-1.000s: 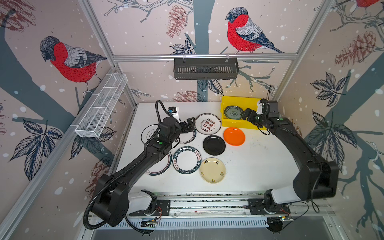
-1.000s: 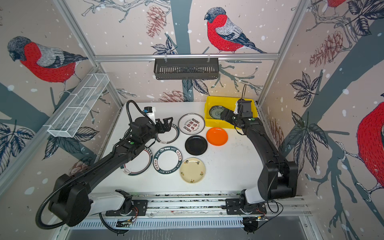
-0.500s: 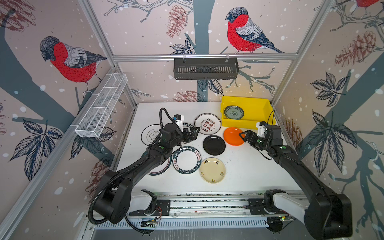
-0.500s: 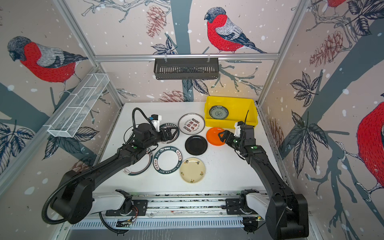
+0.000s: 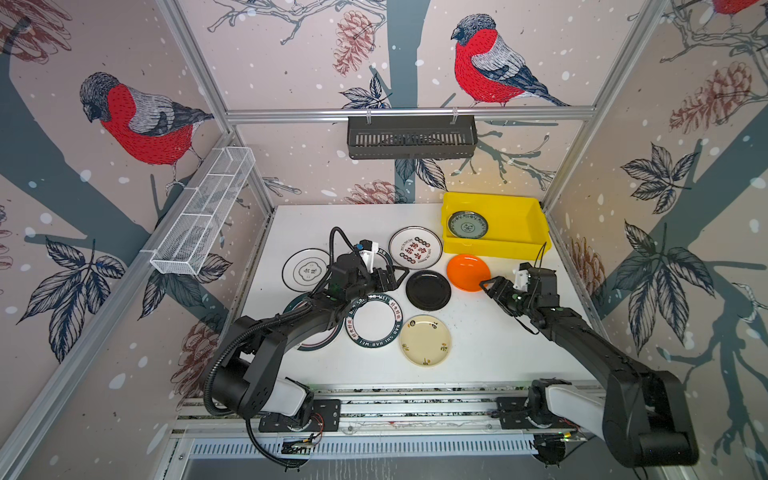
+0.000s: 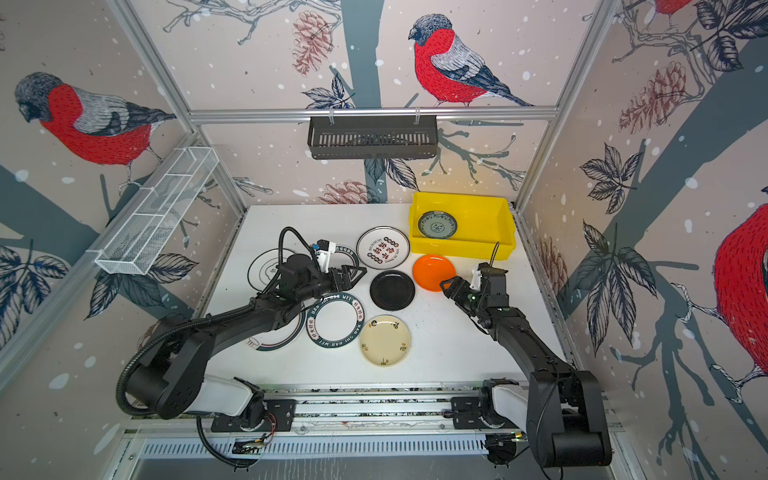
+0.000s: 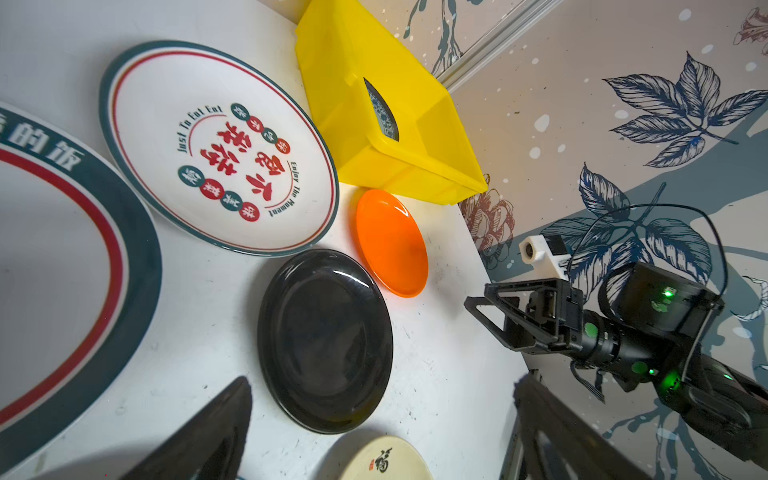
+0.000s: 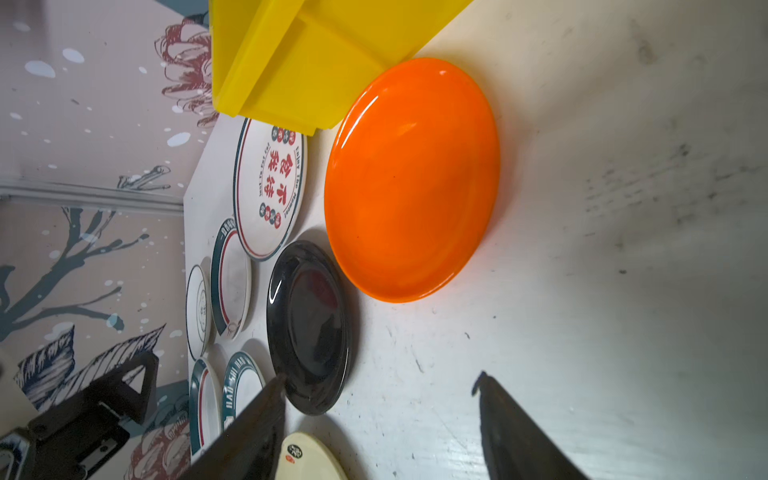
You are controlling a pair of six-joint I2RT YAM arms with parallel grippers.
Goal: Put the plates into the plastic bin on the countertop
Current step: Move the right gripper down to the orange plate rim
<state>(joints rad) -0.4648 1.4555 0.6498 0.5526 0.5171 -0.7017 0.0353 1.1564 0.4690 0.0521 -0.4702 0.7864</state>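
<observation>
Nine plates show in all: one in the plastic bin (image 5: 494, 249) and eight on the countertop (image 5: 490, 340). The bin, a single yellow tub, stands at the far right corner of the table, and the blue-patterned plate (image 5: 467, 224) lies flat in its left half, with the right half bare.

On the table there is one orange plate (image 5: 468, 272) just in front of the bin, one black plate (image 5: 428, 290) beside it, one cream floral plate (image 5: 424, 340) nearer the front, one red-character plate (image 5: 415, 248) by the bin's left wall, and one white plate with thin dark rings (image 5: 306, 269) far left. Three have green rims: the lettered-rim plate (image 5: 374, 320), a second behind the left gripper (image 8: 232, 282), and a third under the left arm (image 6: 286, 336) (mostly hidden, so its kind is only likely).

There are two arms. The left gripper (image 5: 395, 277) hangs over the gap between the black plate and the hidden green-rimmed one, jaws spread wide and empty. The right gripper (image 5: 488, 287) sits just beside the orange plate's near right edge; in the right wrist view its two fingers stand apart with mostly bare table between them.

The countertop is white, matte and scuffed. Aluminium rails (image 5: 407, 112) frame it, bullfinch wallpaper (image 5: 490, 66) covers three walls, one black slotted basket (image 5: 411, 137) hangs at the back, and one white wire mesh tray (image 5: 203, 212) at the left.
</observation>
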